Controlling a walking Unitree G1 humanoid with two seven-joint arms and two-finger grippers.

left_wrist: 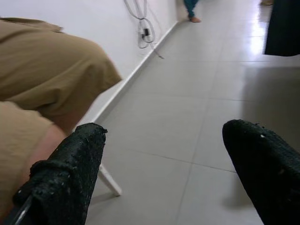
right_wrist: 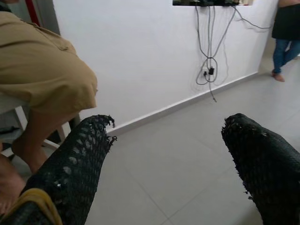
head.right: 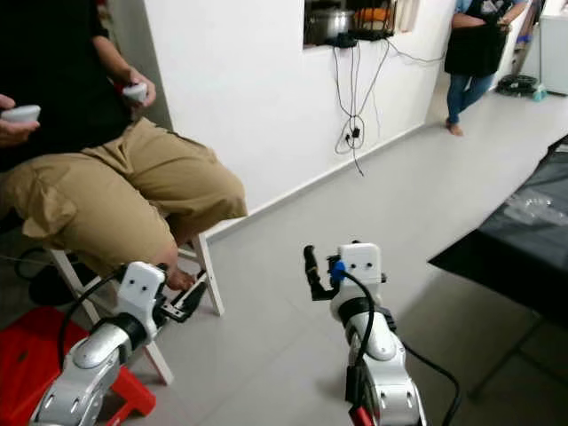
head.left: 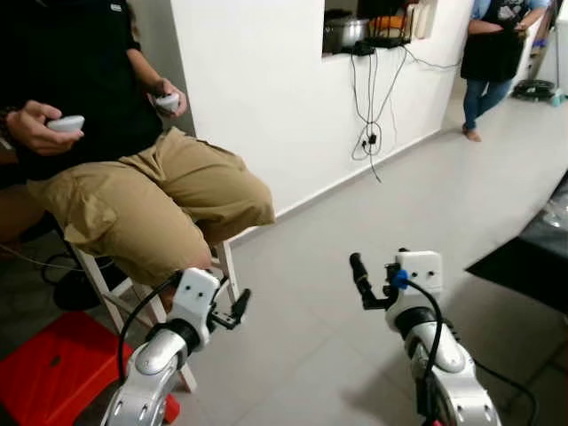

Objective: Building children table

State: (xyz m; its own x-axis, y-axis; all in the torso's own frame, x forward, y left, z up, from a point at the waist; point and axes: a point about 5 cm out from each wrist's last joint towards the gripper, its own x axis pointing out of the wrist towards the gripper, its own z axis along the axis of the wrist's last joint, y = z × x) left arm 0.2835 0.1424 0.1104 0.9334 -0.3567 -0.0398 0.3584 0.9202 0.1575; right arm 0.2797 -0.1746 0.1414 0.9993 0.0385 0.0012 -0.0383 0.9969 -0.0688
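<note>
Both the left gripper (head.left: 238, 306) and right gripper (head.left: 359, 271) hung spread apart and empty, lower frame; finding table parts should come first.

I see pale grey floor tiles (head.left: 373, 266), smooth with a soft sheen that catches light farther off. My left pincer (left_wrist: 164, 178) and right pincer (right_wrist: 168, 173) have black fingers (right_wrist: 75, 164) with a rough, mesh-like, matt texture. The arms are brushed silver metal with glossy white plastic wrist housings (head.left: 417, 266). A seated person's khaki shorts (head.left: 160, 195) look like soft creased cloth. The wall (head.left: 257, 89) is matt white; the red stool (head.left: 53, 364) looks like smooth plastic.
</note>
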